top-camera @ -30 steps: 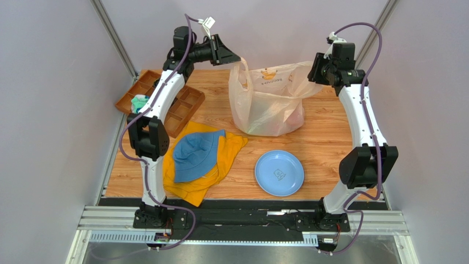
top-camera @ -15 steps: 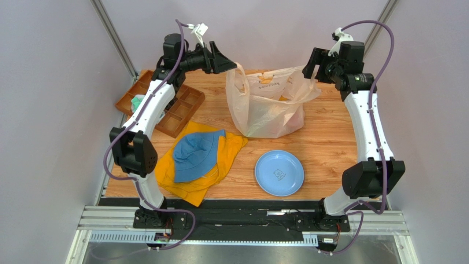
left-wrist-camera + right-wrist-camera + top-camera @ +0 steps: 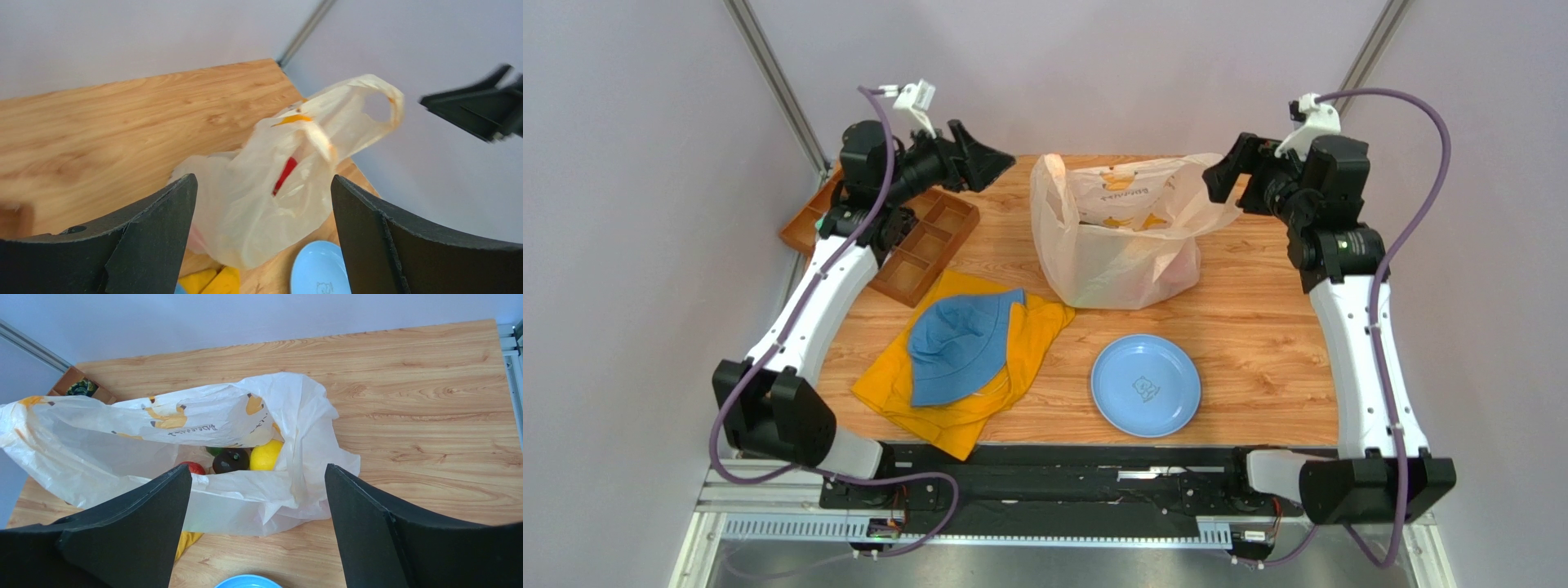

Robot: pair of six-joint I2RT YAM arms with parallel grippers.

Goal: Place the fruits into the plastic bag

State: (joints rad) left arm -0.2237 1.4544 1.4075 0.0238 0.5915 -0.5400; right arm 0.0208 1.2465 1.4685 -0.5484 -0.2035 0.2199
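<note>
- The table (image 3: 1259, 306) is wood-grained, with both arms reaching to its far edge.
- The bag (image 3: 1118, 245) stands at the far middle of the table. Its mouth is open upward, and its handles slump outward on the left and right. It is translucent cream plastic printed with small bananas.
- A yellow cloth (image 3: 952, 410) lies crumpled on the near left of the table.
- A brown tray (image 3: 928, 239) with compartments sits at the far left, just beyond the cloth.
- A blue hat (image 3: 959, 349) rests on top of the cloth.
- A blue plate (image 3: 1145, 386) lies near the bag's front, apart from it and to the right of the cloth.
- The left gripper (image 3: 983, 157) hangs above the tray's far corner, left of the bag and clear of it. Its fingers (image 3: 159, 226) are spread wide with nothing between them.
- The right gripper (image 3: 1228, 172) hangs just beside the bag's right handle. Its fingers (image 3: 362, 520) are also wide apart and hold nothing.
- The fruits are inside the bag, seen through its mouth in the right wrist view.
- A lemon (image 3: 265, 454) is touching a dark plum (image 3: 231, 459).
- A red fruit (image 3: 194, 468) lies to the plum's left.
- A green fruit (image 3: 214, 451) is partly hidden just behind the plum.
</note>
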